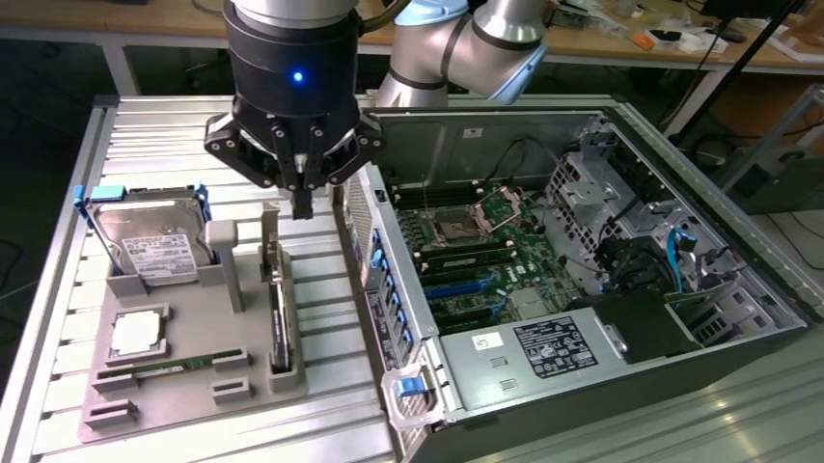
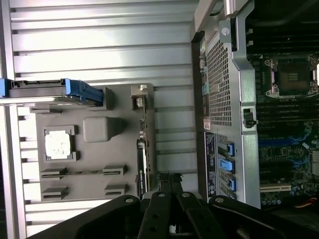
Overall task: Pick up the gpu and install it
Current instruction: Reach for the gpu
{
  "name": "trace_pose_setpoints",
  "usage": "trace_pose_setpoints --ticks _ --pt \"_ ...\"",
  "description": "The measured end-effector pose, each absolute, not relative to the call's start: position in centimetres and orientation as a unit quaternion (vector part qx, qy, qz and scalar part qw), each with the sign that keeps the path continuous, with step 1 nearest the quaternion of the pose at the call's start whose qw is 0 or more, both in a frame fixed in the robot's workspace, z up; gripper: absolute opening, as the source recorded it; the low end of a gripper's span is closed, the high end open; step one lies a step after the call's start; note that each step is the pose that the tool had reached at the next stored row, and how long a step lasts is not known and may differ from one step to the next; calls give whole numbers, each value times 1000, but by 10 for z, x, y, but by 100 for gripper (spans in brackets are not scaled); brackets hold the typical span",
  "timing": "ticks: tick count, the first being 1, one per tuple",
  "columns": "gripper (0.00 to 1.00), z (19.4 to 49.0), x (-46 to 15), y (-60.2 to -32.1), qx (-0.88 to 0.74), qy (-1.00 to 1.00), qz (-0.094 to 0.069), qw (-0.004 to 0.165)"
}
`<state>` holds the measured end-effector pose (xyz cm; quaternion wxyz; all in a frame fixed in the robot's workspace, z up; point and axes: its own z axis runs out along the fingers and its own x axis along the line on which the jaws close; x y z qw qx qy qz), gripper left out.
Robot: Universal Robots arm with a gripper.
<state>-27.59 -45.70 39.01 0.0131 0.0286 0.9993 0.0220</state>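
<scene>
The gpu [image 1: 276,299] stands on edge in a slot of the grey holder [image 1: 206,328], a thin dark card with its silvery bracket end pointing to the far side. My gripper [image 1: 300,203] hangs just above that far end, slightly toward the exterior view's right, fingers shut together with nothing between them. In the wrist view the shut fingertips of the gripper [image 2: 168,175] sit beside the gpu [image 2: 143,149], apart from it.
The holder also carries a hard drive [image 1: 152,236] with blue rails, a processor chip [image 1: 135,333] and a green memory stick [image 1: 168,368]. The open computer case [image 1: 580,289] lies on the exterior view's right, its motherboard [image 1: 477,260] exposed. Ribbed metal table [image 1: 154,125] underneath.
</scene>
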Motion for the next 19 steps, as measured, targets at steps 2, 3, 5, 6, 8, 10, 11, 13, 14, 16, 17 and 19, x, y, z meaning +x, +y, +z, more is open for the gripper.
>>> trace_pose_setpoints --ticks 2,3,5,6,8,10,11,13,14,16,17,19 --pt "11 390 -277 -457 29 999 22 13" --pt "11 390 -277 -457 29 999 22 13" --pt "11 390 -278 -457 29 999 22 13" --pt "11 390 -279 -458 29 999 22 13" --pt "11 390 -281 -458 29 999 22 13" --pt "11 390 -283 -459 29 999 22 13" --pt "11 390 -284 -459 29 999 22 13" --pt "11 390 -286 -460 29 999 22 13" --pt "11 390 -287 -460 29 999 22 13" --pt "11 390 -287 -461 29 999 22 13" --pt "11 390 -288 -461 29 999 22 13" --pt "11 390 -289 -462 29 999 22 13"
